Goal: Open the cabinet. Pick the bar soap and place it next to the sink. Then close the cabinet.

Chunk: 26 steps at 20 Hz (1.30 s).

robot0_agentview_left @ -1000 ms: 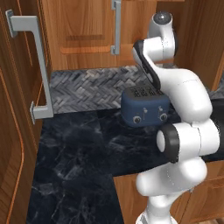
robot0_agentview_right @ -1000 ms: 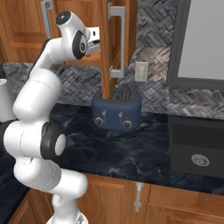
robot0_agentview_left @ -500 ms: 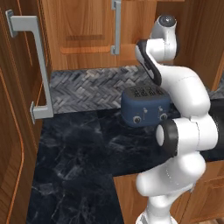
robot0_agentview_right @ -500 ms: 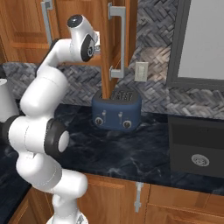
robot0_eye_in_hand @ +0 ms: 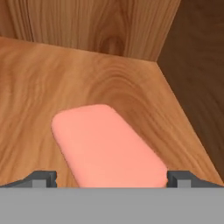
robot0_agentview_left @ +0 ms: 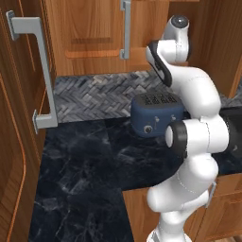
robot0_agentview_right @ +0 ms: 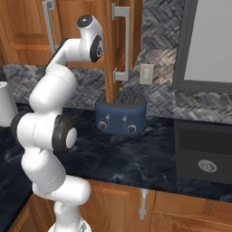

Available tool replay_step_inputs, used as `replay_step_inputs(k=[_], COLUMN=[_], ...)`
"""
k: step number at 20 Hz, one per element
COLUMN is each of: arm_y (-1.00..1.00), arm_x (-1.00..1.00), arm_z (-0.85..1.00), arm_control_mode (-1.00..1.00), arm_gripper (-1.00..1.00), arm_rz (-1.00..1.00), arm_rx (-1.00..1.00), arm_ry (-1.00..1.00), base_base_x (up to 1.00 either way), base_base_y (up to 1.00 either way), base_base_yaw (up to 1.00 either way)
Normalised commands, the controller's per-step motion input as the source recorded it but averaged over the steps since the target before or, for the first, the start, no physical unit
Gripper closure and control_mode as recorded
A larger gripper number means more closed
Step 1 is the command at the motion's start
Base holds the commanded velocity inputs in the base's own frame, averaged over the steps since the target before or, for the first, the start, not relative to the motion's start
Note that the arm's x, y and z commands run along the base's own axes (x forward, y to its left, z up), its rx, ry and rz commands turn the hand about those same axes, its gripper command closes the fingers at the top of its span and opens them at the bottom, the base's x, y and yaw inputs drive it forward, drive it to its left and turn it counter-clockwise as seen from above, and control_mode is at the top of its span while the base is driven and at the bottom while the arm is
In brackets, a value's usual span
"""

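While its two dark fingertips stand wide apart at either side, the gripper brackets the small salmon-pink rounded bar soap, which lies flat on the wooden shelf inside the warm-brown wooden wall cabinet. That cabinet's right door hangs open above a blue toaster on the black marble counter; the black rectangular sink sits well to the right

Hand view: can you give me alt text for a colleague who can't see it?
A salmon-pink bar soap lies flat on the wooden cabinet shelf, close up between the open jaws of the gripper. Wooden cabinet walls meet in a corner behind it.
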Motion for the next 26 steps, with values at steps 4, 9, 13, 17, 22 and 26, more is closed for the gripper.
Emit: replay_step_inputs(k=[4,9,13,17,22,26], arm_y=[-0.10,-0.04,0.04,0.18,0.29,0.08], arm_x=[0.24,-0.01,-0.58,-0.94,-1.00,-1.00], arm_z=[-0.18,-0.25,-0.32,-0.22,-0.12,0.00], arm_control_mode=[-1.00,-1.00,-1.00,-1.00,-1.00,-1.00], arm_gripper=[1.00,1.00,1.00,1.00,1.00,1.00], arm_rz=[-0.01,0.00,0.00,-0.02,-0.08,-0.03], arm_rx=[0.02,0.02,0.00,0.00,0.00,0.00], arm_ry=[0.00,0.00,-0.14,-0.29,-0.30,-0.06], base_base_x=[0.00,0.00,0.00,0.00,0.00,0.00], base_base_y=[0.00,0.00,0.00,0.00,0.00,0.00], base_base_yaw=[0.00,0.00,0.00,0.00,0.00,0.00])
